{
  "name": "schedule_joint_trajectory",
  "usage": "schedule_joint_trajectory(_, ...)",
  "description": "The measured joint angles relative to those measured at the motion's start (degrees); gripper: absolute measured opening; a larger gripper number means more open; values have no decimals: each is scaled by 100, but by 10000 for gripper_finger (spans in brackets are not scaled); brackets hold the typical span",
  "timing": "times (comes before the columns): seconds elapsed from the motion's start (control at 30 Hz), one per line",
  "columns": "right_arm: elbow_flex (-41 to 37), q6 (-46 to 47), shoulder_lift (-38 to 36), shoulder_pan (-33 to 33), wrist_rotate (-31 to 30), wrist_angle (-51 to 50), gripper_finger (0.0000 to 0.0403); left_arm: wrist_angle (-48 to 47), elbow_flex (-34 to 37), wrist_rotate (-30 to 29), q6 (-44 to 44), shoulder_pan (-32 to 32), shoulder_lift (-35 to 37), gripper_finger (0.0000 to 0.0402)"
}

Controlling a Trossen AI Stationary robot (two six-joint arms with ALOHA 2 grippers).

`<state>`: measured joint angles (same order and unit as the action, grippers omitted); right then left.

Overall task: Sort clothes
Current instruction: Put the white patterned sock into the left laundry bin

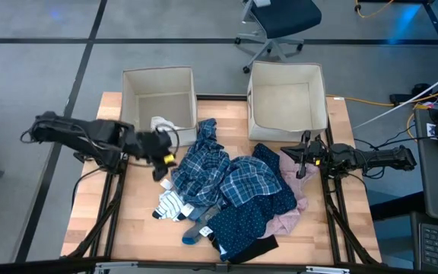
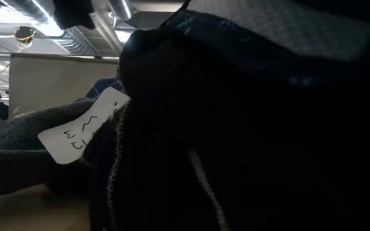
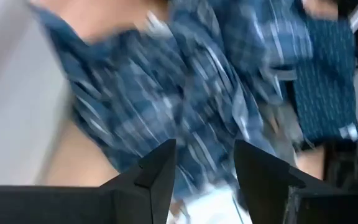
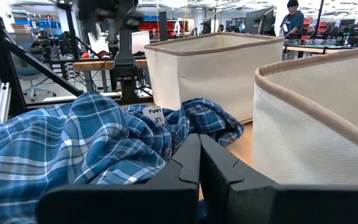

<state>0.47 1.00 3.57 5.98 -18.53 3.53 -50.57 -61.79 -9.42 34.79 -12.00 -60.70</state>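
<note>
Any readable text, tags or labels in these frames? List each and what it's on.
"X1", under a smaller word too blurred to read: white tag on the plaid shirt, right wrist view.
Handwritten marks, not legible as words: white paper tag on the dark garment, low view.
White tags on the sock and the navy dotted fabric, high view: too small to read.
</note>
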Motion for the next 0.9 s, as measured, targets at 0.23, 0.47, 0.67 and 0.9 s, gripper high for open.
schedule_joint_trajectory(0.23,-2,0,0,0,-4,-9,5,-14,370,-15,1400,-999,-656,153)
schedule_joint_trajectory(0.47,-2,0,0,0,0,-13,5,29,677,115,2673,-1729,-1336,153)
schedule_joint_trajectory(0.67,0,0,-1,0,0,-13,5,77,757,308,3453,-2280,-1987,153)
schedule_joint_trajectory(0.9,-2,0,0,0,2,-15,5,426,757,315,3683,-2643,-2741,153)
